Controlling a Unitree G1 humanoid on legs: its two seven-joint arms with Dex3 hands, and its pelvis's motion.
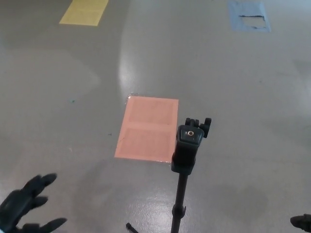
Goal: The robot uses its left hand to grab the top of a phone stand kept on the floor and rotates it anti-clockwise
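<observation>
- Phone stand (186, 160) near the bottom centre, on the grey floor (218, 82), pole upright with its long axis vertical, seen almost end-on from above.
- Head of the stand tilted up and away, knob on the far-right side, small round screw on its top face.
- One thin leg tip just visible at the near edge, left of the pole.
- Left hand (24, 206) at the near left corner, well apart from the stand, fingers (43, 180) spread and empty, pointing right and away.
- Right hand (302, 222) only a dark sliver at the near right edge; fingers impossible to judge.
- Pink rectangular patch (148, 128) on the floor just beyond and left of the stand's head.
- Yellow patch (85, 11) far left, blue patch (249, 15) far right, both well away.
- Bare floor only between the left hand and the stand.
</observation>
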